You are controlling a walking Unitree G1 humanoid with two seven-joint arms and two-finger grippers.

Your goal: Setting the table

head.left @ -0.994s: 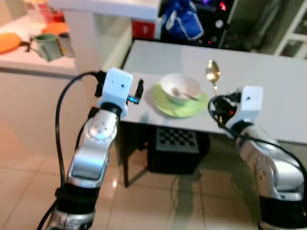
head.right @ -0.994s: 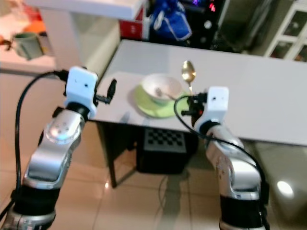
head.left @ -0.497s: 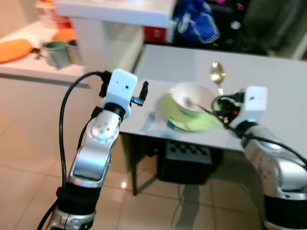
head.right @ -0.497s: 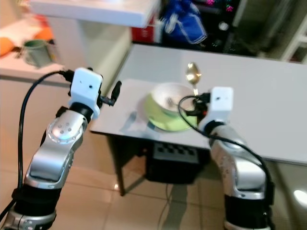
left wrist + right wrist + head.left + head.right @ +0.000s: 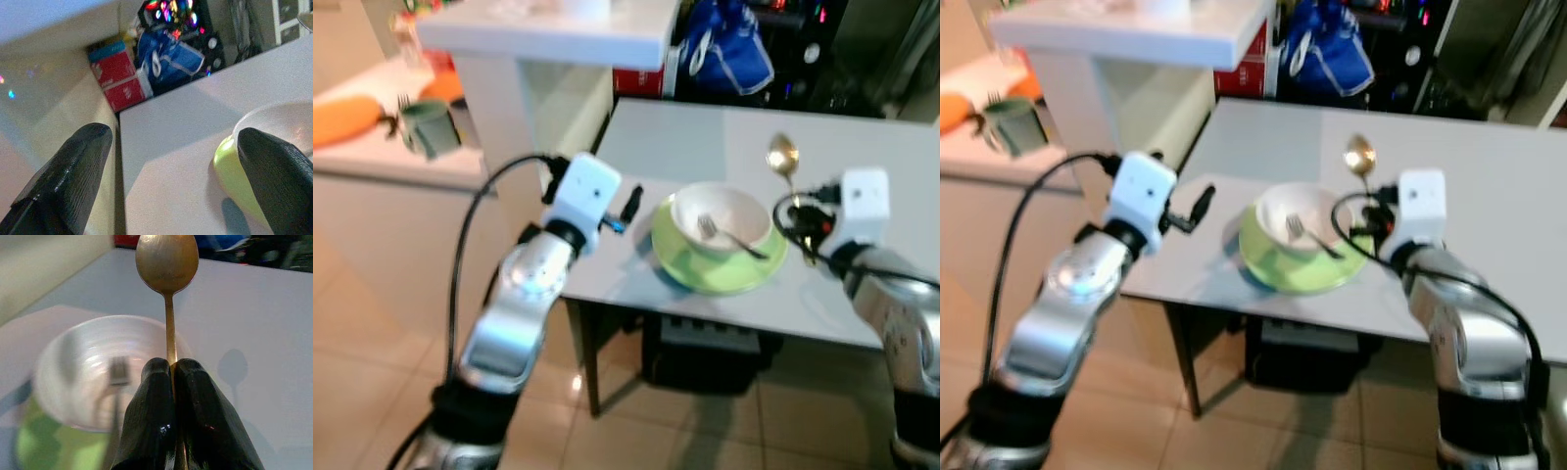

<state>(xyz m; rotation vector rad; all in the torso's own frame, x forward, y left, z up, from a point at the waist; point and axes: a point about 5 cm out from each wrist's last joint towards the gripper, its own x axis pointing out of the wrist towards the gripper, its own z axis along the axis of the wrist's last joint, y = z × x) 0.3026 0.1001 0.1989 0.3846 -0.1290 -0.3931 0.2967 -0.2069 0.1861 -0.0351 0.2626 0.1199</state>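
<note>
Since a second ago the whole view has been shifted as the camera moved closer, so that the counter point(image 5: 705, 137), plate and bowl are seen larger and lower; the spoon is still carried at the bowl's right. At far left a green mug point(image 5: 429, 127) is seen on a side ledge. Next, the left gripper point(image 5: 628, 206) is held just above the counter's near left corner, its fingers point(image 5: 73, 176) spread wide and empty. To its right the green plate point(image 5: 705, 269) lies near the front edge, with the white bowl point(image 5: 720, 215) set on it and a fork point(image 5: 729, 235) leaning inside. Further right, the right gripper point(image 5: 168, 382) is pinched shut on the handle of the gold spoon point(image 5: 167, 257), which is held upright with its bowl uppermost, just beside the plate's right rim. For a tidy setting, the spoon is probably best lowered flat beside the plate, clear of the rim, before the pinch is released.
</note>
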